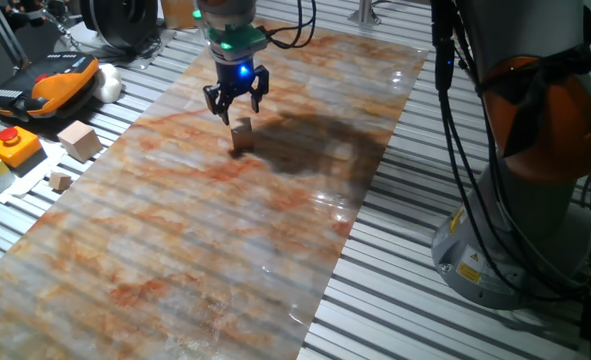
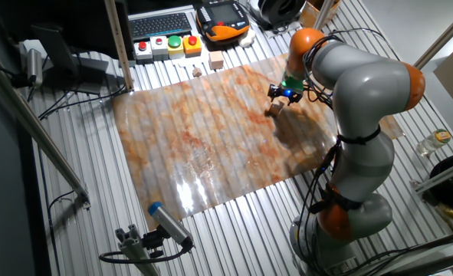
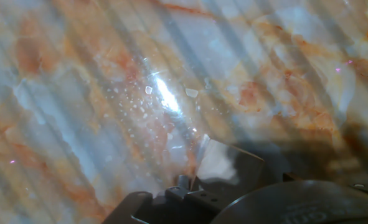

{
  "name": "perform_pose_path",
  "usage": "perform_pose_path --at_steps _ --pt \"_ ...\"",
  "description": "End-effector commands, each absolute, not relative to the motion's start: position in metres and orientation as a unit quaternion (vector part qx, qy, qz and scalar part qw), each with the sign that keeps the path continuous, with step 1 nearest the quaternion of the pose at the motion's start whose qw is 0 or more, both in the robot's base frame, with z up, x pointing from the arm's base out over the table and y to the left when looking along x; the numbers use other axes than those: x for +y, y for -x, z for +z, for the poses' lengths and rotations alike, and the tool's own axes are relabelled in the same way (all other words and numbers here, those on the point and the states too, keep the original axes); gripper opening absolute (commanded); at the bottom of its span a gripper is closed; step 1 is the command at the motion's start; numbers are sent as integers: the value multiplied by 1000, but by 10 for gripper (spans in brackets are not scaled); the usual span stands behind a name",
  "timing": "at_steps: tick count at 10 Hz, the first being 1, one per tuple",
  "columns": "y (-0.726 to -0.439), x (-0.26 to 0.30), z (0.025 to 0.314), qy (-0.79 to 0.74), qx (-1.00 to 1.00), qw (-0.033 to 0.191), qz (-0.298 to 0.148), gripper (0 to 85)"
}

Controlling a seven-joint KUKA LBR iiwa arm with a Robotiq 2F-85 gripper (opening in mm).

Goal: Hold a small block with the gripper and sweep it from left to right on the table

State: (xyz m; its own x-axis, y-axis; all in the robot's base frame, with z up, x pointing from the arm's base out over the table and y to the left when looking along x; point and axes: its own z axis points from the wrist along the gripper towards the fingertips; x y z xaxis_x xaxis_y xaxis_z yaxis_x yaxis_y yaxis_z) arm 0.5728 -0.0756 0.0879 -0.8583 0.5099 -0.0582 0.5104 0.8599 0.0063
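Observation:
The small block (image 1: 241,135) is a light-brown wooden cube standing on the marble-patterned sheet (image 1: 175,250) near its far end. My gripper (image 1: 236,108), a black claw with a blue light and a green ring, hangs just above the block with its fingers spread open and holds nothing. The other fixed view shows the gripper (image 2: 285,94) over the block (image 2: 274,110) in the same way. In the hand view the block (image 3: 224,163) shows only partly at the bottom edge, close to the gripper body.
A larger pale cube (image 1: 79,139) and a tiny cube (image 1: 60,181) lie off the sheet's left edge. A yellow box with a red button (image 1: 13,145) and an orange pendant (image 1: 60,80) sit beyond them. The arm's base (image 1: 515,230) stands to the right.

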Motion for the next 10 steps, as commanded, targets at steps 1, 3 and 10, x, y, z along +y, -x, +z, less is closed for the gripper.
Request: perform_pose_path --at_steps 1,3,10 --pt "-573 -76 88 -267 963 25 -2 680" --pt "-573 -76 88 -269 963 17 -3 680" --pt "-573 -76 88 -334 942 2 20 680"
